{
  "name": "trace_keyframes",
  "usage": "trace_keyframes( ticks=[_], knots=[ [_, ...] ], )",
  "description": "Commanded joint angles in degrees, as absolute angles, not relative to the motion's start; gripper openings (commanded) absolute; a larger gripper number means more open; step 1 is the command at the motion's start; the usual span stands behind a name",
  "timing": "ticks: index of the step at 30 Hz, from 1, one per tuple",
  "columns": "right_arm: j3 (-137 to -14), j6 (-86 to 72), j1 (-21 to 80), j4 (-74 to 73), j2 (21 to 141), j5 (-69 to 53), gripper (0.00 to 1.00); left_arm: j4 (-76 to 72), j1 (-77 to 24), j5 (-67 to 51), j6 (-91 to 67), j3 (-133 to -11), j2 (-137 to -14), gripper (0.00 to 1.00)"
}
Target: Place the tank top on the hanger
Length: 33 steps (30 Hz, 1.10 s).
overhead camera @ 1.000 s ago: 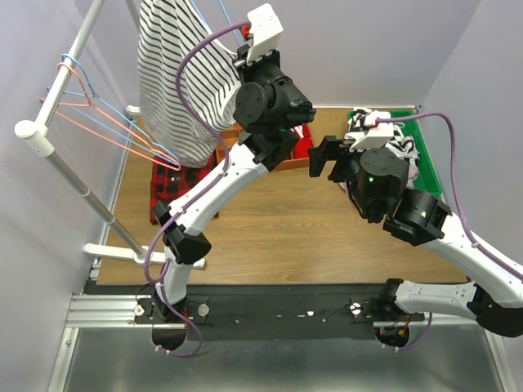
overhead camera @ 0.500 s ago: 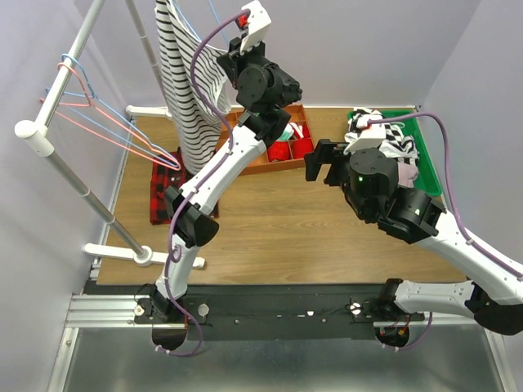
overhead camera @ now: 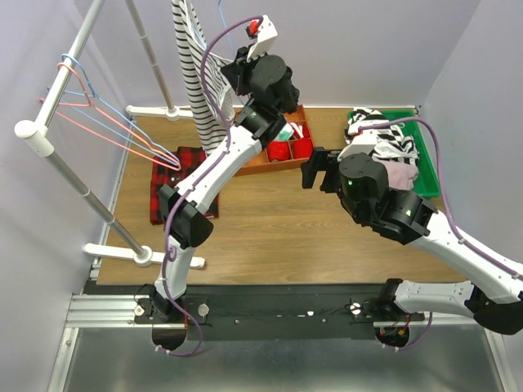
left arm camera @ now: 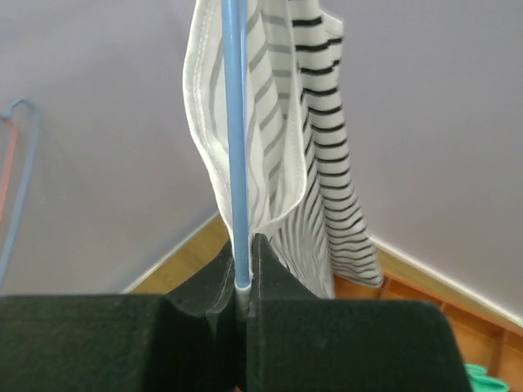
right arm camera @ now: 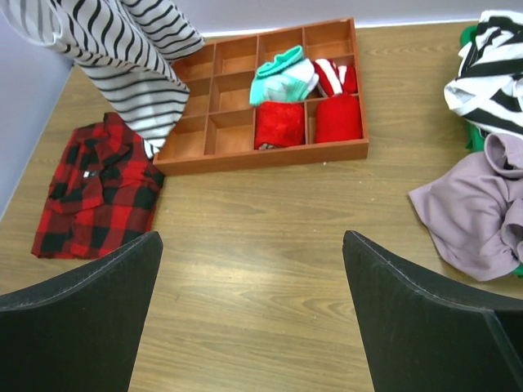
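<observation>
The light wooden table [overhead camera: 270, 229] fills the floor of the scene. At its left stands one white tubular clothes rack [overhead camera: 61, 82], its top end cut off by the frame. The white tank top with thin black stripes [overhead camera: 196, 73] hangs in the air above the table's far left part, draped over the thin light-blue wire hanger [left arm camera: 234, 122]. Its upper part runs out of the top view. Only one straight wire of the hanger shows, so its hook and triangle cannot be made out.

One green tray [overhead camera: 426, 167] at the far right is mostly covered by two garments, a broad black-and-white striped one [right arm camera: 490, 73] and a mauve one [right arm camera: 474, 204]. One folded red-black plaid shirt [right arm camera: 94, 192] lies at the left. The brown wooden tray [right arm camera: 270, 151] has twelve compartments, four of them holding small rolled items: three red and one green-white. The tank top's hem hides its left corner.

Pink-red and blue wire hangers [overhead camera: 114, 135] hang on the rack, overlapping too much to count.

The left gripper [left arm camera: 245, 253] is pinched tight on the blue wire. The right gripper [right arm camera: 251, 245] is spread wide, holding nothing.
</observation>
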<state>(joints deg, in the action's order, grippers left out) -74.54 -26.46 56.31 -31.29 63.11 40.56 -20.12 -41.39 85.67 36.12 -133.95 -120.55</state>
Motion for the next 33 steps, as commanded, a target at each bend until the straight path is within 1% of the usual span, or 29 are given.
trace_keyframes(
  ticks=[1,4,5,6,8,12,18,21,23,26,33],
  knots=[
    [-72.77,-28.56,56.69,-32.34,63.1,39.11,0.98,28.61,-37.89,72.0,-12.01,-138.59,-111.53,0.0],
    [-72.69,-29.09,56.69,-32.61,63.54,38.24,0.98,30.92,-36.75,71.82,-15.53,-136.58,-111.01,0.0],
    [-72.77,-29.09,56.69,-32.69,63.63,38.15,0.98,37.99,-35.78,70.07,-19.38,-138.5,-111.44,0.0],
    [-72.86,-29.35,56.69,-33.3,63.81,38.14,0.98,42.15,-34.9,67.44,-26.82,-140.26,-112.92,0.0],
    [-72.95,-29.62,56.69,-34.01,63.98,38.05,0.98,47.7,-33.14,66.01,-31.36,-139.5,-112.94,0.0],
    [-72.77,-30.41,56.69,-35.07,63.63,37.79,0.98,50.53,-32.87,64.43,-37.43,-133.69,-110.05,0.0],
    [-71.9,-31.55,56.69,-35.42,63.81,35.95,0.98,58.0,-32.7,61.53,-47.45,-131.04,-108.11,0.0],
    [-71.63,-32.08,56.69,-35.51,63.98,35.16,0.98,62.65,-31.39,59.52,-52.37,-133.84,-108.89,0.0],
    [-71.8,-32.25,56.69,-35.77,64.25,34.63,0.98,66.07,-29.45,54.0,-54.65,-138.14,-110.91,0.0],
    [-71.98,-32.7,56.6,-36.65,63.9,34.72,0.98,69.77,-26.2,52.73,-56.42,-143.5,-113.9,0.0],
    [-72.33,-32.87,56.69,-37.61,63.19,35.51,0.98,67.59,-21.36,50.1,-57.22,-143.87,-113.64,0.0]
  ],
)
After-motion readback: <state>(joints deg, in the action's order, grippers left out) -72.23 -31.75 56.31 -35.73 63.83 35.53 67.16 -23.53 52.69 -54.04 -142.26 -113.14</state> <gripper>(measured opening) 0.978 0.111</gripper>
